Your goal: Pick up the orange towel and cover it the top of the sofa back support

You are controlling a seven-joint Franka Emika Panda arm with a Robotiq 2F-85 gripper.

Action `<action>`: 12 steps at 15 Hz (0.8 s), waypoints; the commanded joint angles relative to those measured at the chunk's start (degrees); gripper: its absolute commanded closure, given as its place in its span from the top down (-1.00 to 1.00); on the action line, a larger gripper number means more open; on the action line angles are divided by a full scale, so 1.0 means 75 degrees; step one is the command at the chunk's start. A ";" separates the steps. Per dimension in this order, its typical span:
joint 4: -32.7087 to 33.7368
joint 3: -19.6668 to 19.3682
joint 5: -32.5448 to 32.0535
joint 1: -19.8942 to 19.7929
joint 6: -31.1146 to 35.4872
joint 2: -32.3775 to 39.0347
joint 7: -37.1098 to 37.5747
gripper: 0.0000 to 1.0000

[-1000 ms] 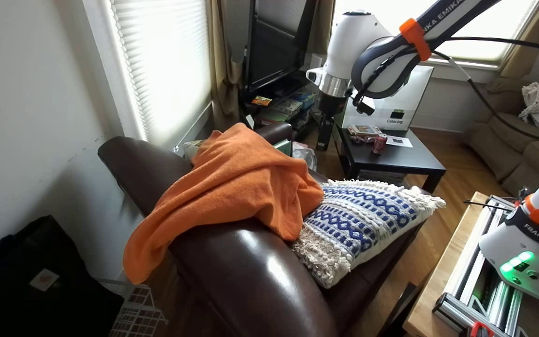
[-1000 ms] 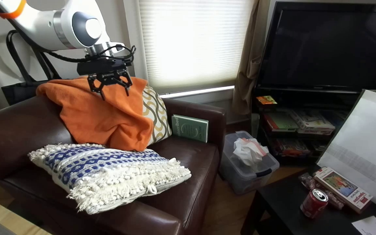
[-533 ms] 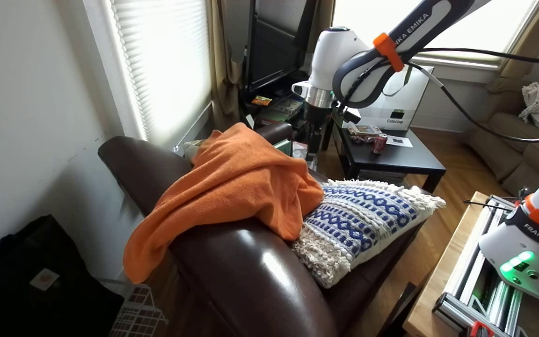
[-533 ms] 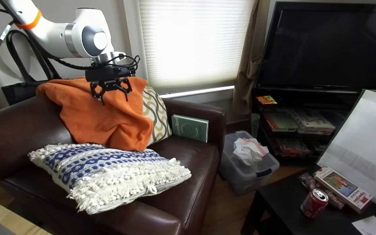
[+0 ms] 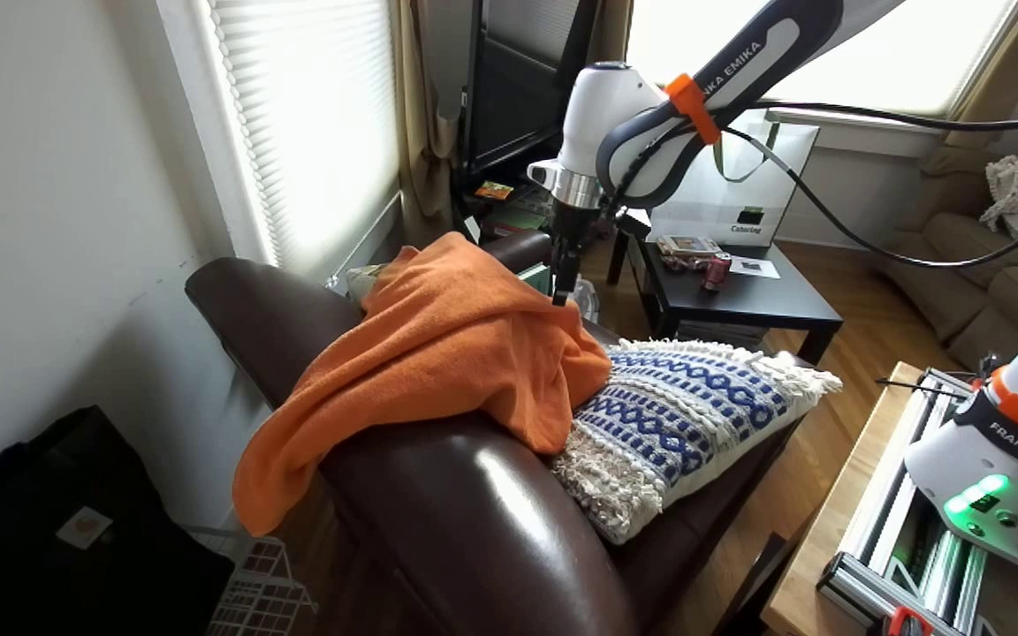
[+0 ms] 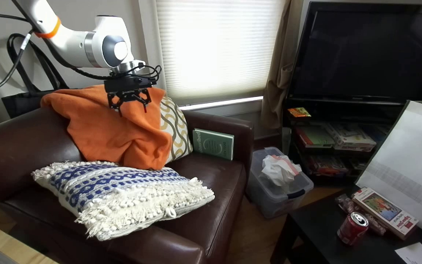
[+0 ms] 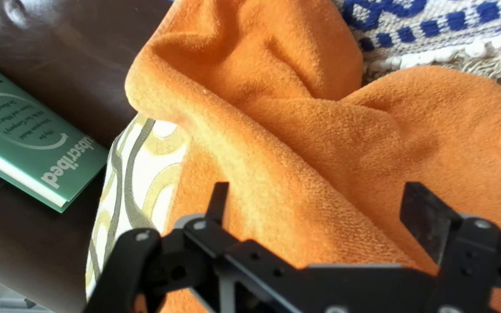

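The orange towel (image 5: 438, 344) lies rumpled over the sofa back (image 5: 474, 503), one end hanging behind it and the rest falling toward the seat. It shows also in an exterior view (image 6: 123, 135) and fills much of the wrist view (image 7: 311, 130). My gripper (image 6: 133, 112) points down in front of the towel's upper seat-side part, fingers spread. In the wrist view the gripper (image 7: 315, 189) is open with nothing held. A raised towel fold runs diagonally between and beyond the fingers (image 7: 429, 217). Whether the fingertips touch the cloth I cannot tell.
A blue and white fringed pillow (image 6: 123, 194) lies on the seat in front of the towel. A patterned cushion (image 6: 176, 128) stands partly under the towel, with a green book (image 6: 214, 144) beside it. A black table (image 5: 748, 296) stands beyond the sofa.
My gripper has moved down and closer to the towel, leftward in one exterior view and slightly rightward in another. It stays open. The towel has not visibly moved.
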 commanded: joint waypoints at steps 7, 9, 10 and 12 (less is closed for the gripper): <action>0.0756 0.0400 0.0523 -0.0360 -0.0642 0.0731 -0.0399 -0.22; 0.0801 0.0409 0.0538 -0.0381 -0.0580 0.0786 -0.0389 -0.54; 0.0816 0.0410 0.0541 -0.0393 -0.0549 0.0799 -0.0379 -0.71; 0.0824 0.0387 0.0515 -0.0391 -0.0525 0.0785 -0.0324 -1.00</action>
